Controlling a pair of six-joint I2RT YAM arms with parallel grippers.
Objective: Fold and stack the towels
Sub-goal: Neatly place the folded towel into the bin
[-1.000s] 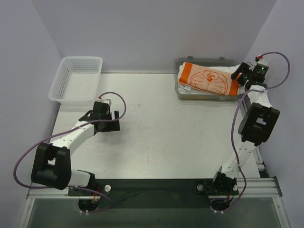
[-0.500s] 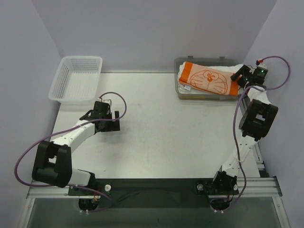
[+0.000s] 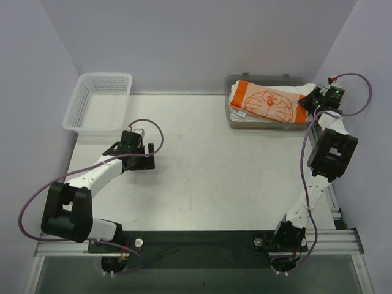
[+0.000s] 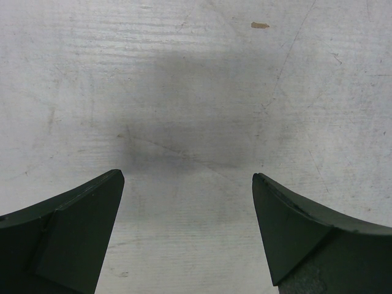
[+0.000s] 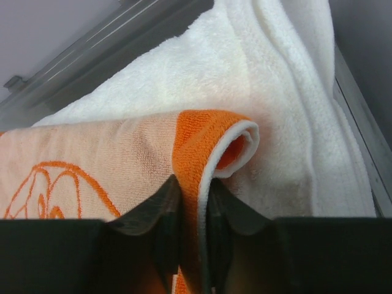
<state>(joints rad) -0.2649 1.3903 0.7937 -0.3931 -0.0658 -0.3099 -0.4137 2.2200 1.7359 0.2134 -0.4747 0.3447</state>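
An orange-and-white towel with a cartoon cat face (image 3: 269, 102) lies on top of white terry towels (image 3: 240, 99) in the grey tray (image 3: 257, 81) at the back right. My right gripper (image 3: 304, 106) is at that towel's right end, and its jaws are shut on the orange edge (image 5: 202, 153), with the white towels (image 5: 288, 122) under and beside it. My left gripper (image 3: 147, 158) hangs open over the bare table (image 4: 196, 92) at the left, its fingers (image 4: 73, 226) wide apart with nothing between them.
A white mesh basket (image 3: 100, 101) stands at the back left corner. The tray's rim (image 5: 92, 49) and the wall run close behind the right gripper. The table edge lies just right of the right arm (image 3: 331, 153).
My right gripper has moved a little further down onto the towel's right end and closed its jaws on the orange edge. The left arm has stayed where it was.
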